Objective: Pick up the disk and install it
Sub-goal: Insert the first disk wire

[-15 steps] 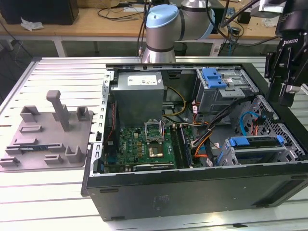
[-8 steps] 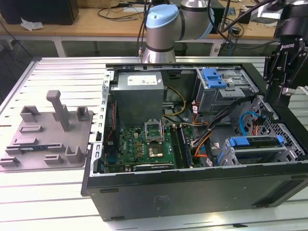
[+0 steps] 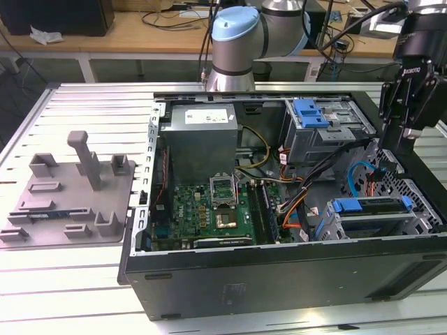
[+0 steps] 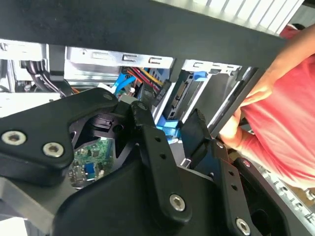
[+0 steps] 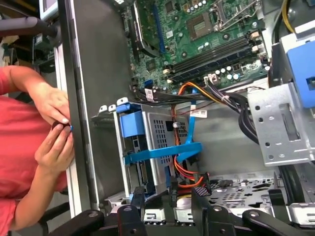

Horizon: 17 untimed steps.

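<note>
**Desk:** What are the fingers doing?

**Me:** From my console the fingers [image 5: 201, 199] stand spread, with nothing between them. They are released in both wrist views.

**Desk:** And the gripper as a whole?

**Me:** I see the gripper [image 3: 401, 143] hanging over the open computer case [image 3: 279, 279] at the exterior view's right. It is above the perforated wall and touches nothing.

**Desk:** Where is the disk?

**Me:** The disk [image 3: 374, 205] sits in the drive cage [image 5: 165, 135] in the near corner of the case, at the exterior view's right. Its blue frame runs along the top edge. It is below the gripper and apart from it. In the first wrist view a flat blue cable [image 5: 162, 153] crosses the cage, and orange wires [image 5: 197, 89] run beside it.

**Desk:** What else is in the case?

**Me:** The green motherboard [image 3: 209, 209] lies in the middle, with the grey power supply [image 3: 202, 143] behind it. A second cage with a bright-blue latch [image 3: 311, 112] sits at the far side.

**Desk:** Anyone nearby?

**Me:** Yes, a person in a red sleeve. Their hands [image 5: 54, 132] are close together just outside the case wall, and I cannot tell what they pinch. On the slatted table [image 3: 84, 112], a grey fixture plate [image 3: 70, 199] lies well apart at the exterior view's left.
</note>
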### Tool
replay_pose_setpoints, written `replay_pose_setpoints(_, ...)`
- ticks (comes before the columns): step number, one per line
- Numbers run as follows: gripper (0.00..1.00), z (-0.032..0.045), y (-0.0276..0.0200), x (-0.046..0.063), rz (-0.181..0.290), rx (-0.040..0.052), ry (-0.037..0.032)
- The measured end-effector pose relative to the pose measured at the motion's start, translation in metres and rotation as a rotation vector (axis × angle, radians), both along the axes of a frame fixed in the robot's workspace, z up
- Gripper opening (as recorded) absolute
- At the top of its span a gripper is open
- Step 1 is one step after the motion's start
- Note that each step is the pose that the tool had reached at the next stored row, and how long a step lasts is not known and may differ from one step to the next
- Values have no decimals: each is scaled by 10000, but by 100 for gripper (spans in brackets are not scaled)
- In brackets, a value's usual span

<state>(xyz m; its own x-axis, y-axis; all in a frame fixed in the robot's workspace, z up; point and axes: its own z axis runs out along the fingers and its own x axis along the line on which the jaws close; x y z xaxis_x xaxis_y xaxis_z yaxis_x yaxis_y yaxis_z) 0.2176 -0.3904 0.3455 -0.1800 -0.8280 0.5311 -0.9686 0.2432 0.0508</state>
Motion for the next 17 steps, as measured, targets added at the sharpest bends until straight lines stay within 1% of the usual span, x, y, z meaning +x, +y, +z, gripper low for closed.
replay_pose_setpoints(3,50,-35,0,10,-313,-2,7)
replay_pose_setpoints(4,50,-46,0,23,-348,0,19)
replay_pose_setpoints(5,50,-66,1,43,-349,-6,85)
replay_pose_setpoints(8,50,-98,1,62,-320,-40,243)
replay_pose_setpoints(9,50,-102,1,63,-294,-42,277)
replay_pose_setpoints(10,50,-105,1,67,-225,-45,359)
replay_pose_setpoints(11,50,-106,1,68,-198,-44,399)
replay_pose_setpoints(13,50,-105,-3,75,-159,-48,465)
replay_pose_setpoints(14,50,-105,-8,83,-159,-47,481)
replay_pose_setpoints(17,50,-106,-13,93,-188,-46,492)
